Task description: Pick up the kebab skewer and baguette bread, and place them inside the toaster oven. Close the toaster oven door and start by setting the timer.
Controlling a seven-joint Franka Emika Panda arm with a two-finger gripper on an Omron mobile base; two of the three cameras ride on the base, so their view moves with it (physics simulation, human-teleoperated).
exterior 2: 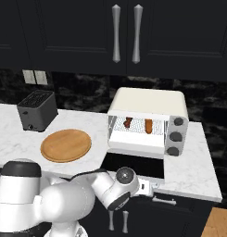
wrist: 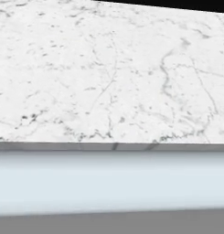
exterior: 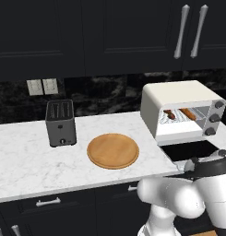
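- both foods already lie on the wire rack inside the toaster oven [exterior 2: 149,109]: the kebab skewer [exterior 2: 128,122] to the left, the baguette bread [exterior 2: 148,125] just beside it on the right, each with its long axis running front to back.
- the toaster oven door [exterior 2: 133,165] hangs open, folded flat out over the bench [exterior 2: 193,171] edge, so judging by this, closing it comes next.
- the pincer [exterior 2: 152,187] sits low, just below the door's front edge and the bench lip; its tips are hard to make out, but it stands wide with nothing held.
- the door lies above and just behind the pincer; lifting means coming up under its outer edge.
- room is open in front; the knobs [exterior 2: 176,137] stand well right of the glass.
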